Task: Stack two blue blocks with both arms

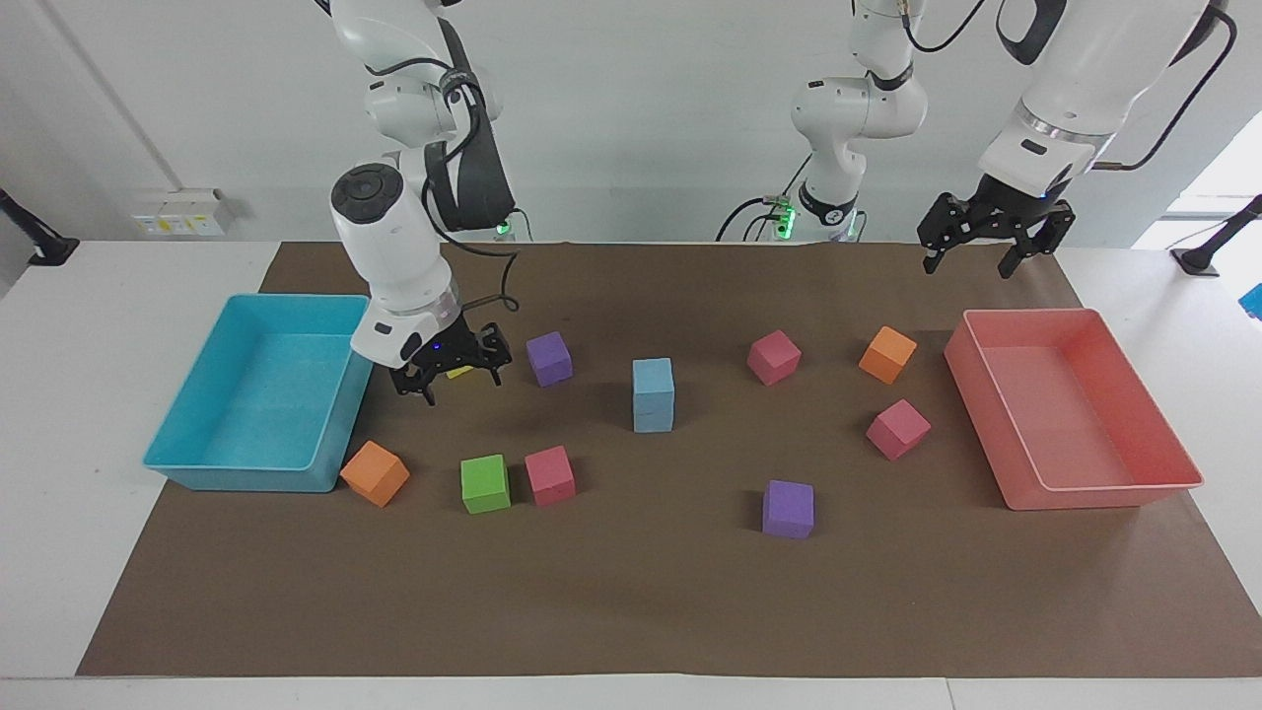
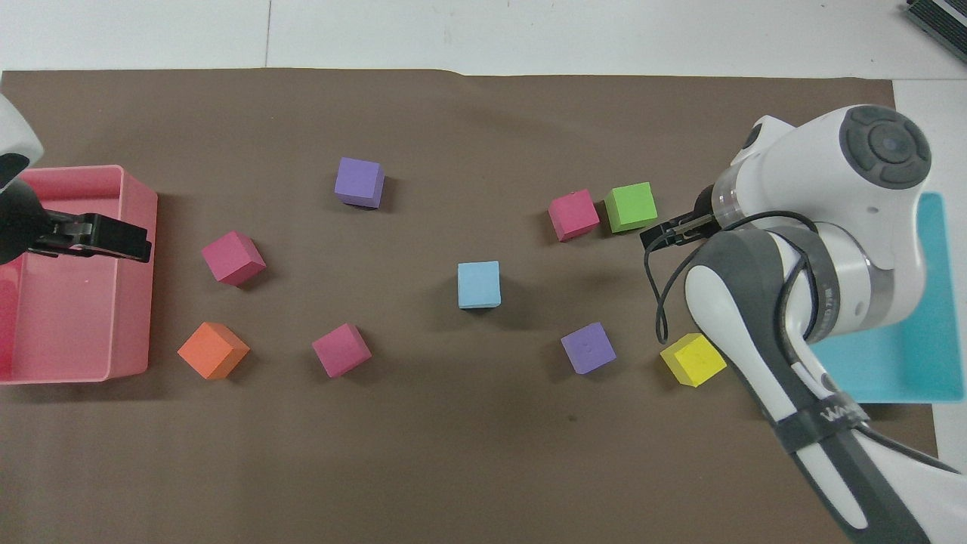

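Two blue blocks (image 1: 653, 394) already stacked mid-mat, left gripper (image 1: 990, 242) wide open and empty over the pink tray (image 1: 1124, 488), right gripper (image 1: 449, 363) likewise by the green cube; honestly only one stray swing from toppling.

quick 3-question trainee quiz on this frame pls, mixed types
1. True or false: the blue blocks are already stacked, one on the other.
2. Which thing is the left gripper over? A) pink tray B) turquoise tray C) green block
3. Fill in: in the facing view the right gripper hangs in front of a ____ block, hiding most of it.

Key
1. True: they form a two-high column mid-table, with nothing gripping them.
2. A: in the overhead view it hangs over that tray, open and empty.
3. Yellow: it sits between the purple block and the turquoise tray, plain in the overhead view.
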